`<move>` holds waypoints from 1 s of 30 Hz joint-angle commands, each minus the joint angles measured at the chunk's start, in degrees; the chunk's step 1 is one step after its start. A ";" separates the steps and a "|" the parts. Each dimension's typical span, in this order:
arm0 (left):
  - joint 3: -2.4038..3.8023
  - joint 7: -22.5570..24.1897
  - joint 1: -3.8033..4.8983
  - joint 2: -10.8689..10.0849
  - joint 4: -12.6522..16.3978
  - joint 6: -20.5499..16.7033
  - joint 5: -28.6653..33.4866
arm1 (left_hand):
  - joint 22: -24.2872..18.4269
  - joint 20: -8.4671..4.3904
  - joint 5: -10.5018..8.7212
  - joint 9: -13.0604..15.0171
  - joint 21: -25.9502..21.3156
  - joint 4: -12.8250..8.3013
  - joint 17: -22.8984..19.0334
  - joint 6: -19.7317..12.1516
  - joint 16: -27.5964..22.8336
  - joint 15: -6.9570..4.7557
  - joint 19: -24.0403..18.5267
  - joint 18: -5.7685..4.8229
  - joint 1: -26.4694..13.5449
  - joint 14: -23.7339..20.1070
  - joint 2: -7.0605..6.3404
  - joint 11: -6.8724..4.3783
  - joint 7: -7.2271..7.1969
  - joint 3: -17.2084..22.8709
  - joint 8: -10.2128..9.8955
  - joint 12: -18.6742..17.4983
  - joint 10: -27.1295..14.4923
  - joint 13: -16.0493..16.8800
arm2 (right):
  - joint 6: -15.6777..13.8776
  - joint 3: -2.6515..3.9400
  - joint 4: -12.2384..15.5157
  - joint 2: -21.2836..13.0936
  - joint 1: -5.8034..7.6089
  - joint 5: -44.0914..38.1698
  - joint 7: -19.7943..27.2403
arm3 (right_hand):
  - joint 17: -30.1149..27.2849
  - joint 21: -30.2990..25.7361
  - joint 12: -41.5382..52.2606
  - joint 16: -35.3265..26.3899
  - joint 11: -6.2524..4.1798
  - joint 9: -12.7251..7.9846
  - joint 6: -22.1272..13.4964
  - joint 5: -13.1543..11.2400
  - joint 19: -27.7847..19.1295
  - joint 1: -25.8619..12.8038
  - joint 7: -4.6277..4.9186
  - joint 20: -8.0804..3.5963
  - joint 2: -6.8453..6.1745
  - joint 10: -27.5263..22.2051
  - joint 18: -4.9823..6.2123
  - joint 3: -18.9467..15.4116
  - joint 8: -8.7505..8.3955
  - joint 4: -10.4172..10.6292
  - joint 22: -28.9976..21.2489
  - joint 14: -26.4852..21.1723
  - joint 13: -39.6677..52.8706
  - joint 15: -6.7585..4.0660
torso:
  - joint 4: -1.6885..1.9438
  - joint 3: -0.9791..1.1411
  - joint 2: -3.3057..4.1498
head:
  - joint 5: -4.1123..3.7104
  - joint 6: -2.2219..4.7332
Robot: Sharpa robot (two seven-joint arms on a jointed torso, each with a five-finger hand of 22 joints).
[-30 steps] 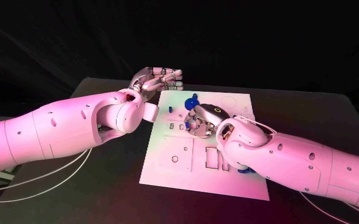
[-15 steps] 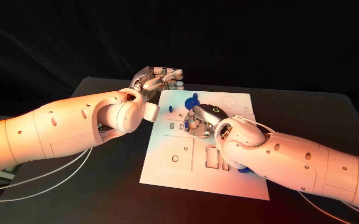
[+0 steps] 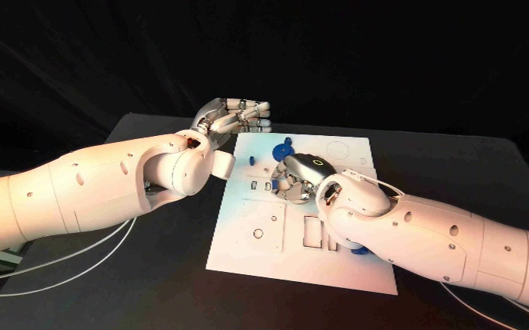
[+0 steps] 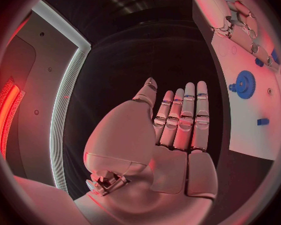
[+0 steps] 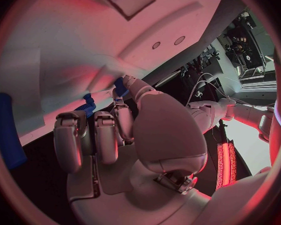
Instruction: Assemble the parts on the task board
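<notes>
Lying on one task board [image 3: 276,250]: one blue gear [image 3: 282,151], one hand.

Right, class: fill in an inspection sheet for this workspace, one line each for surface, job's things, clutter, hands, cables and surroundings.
Surface: black table, under the white board.
Job's things: blue gear and a small blue part on the board; another blue part shows at the board's right edge by the right arm.
Clutter: nothing seen.
Hands: left hand flat, fingers straight and together, holding nothing, off the board's far left corner; right hand down on the board's middle, fingers curled at a blue part; grip unclear.
Cables: white cables under the left arm.
Surroundings: dark backdrop.
</notes>
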 commanded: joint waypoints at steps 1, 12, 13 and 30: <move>0.02 0.33 0.04 0.04 0.14 1.21 -0.01 | -0.06 0.05 0.31 0.06 -0.28 -0.41 0.06 -0.17 -0.28 0.40 -0.20 0.30 0.05 0.05 0.57 0.10 0.29 -0.04 -0.38 -0.07 0.16 0.05 | 1.55 -0.15 -0.03 -0.15 -0.26 -0.78 -0.99 | 15.06 -0.40 -0.49 0.32 0.15 2.04 -0.62 -0.23 4.69 -0.49 0.22 0.02 -0.36 -0.47 -0.50 -0.13 -0.06 0.20 12.69 5.98 3.49 0.32 | -0.04 0.05 0.03 | 0.05 -0.13; 0.02 0.22 0.04 0.04 0.07 1.34 -0.01 | -0.06 0.05 0.31 0.06 -0.28 -0.41 0.06 -0.17 -0.28 0.40 -0.20 0.30 0.05 0.05 0.57 0.10 0.29 -0.04 -0.38 -0.07 0.16 0.05 | 0.46 -0.15 0.27 -0.30 -0.32 -0.80 -0.87 | 15.06 -1.05 -1.96 0.32 1.13 1.38 -3.38 -0.71 4.34 -1.36 1.39 0.63 -1.47 -1.94 -0.32 -0.40 -1.44 0.51 12.11 5.98 2.42 1.11 | -0.01 0.04 0.02 | -0.05 -0.11; 0.02 0.21 0.04 0.04 0.06 1.34 -0.01 | -0.06 0.05 0.31 0.06 -0.28 -0.41 0.06 -0.17 -0.28 0.40 -0.20 0.30 0.05 0.05 0.57 0.10 0.29 -0.04 -0.38 -0.07 0.16 0.05 | 0.39 -0.15 0.26 -0.30 -0.32 -0.80 -0.85 | 15.06 -1.14 -2.16 0.32 1.25 1.28 -3.77 -0.92 4.30 -1.43 1.54 0.72 -1.53 -2.13 -0.29 -0.41 -1.66 0.56 12.02 5.98 2.27 1.21 | -0.03 0.02 0.00 | -0.05 -0.11; 0.02 0.04 0.04 0.00 0.01 1.57 -0.01 | -0.08 0.05 0.31 0.05 -0.30 -0.46 0.07 -0.18 -0.35 0.40 -0.20 0.30 0.03 0.06 0.59 0.11 0.30 -0.03 -0.41 -0.09 0.15 0.04 | -1.42 -0.15 0.38 -0.41 -0.32 -0.17 0.45 | 14.94 -4.56 -8.49 0.22 3.24 -0.72 -11.10 -5.84 2.47 -2.51 3.61 2.34 -4.24 -8.34 0.64 -3.08 -5.50 1.82 9.01 5.94 -2.93 2.93 | -0.01 0.02 0.04 | -0.11 -0.10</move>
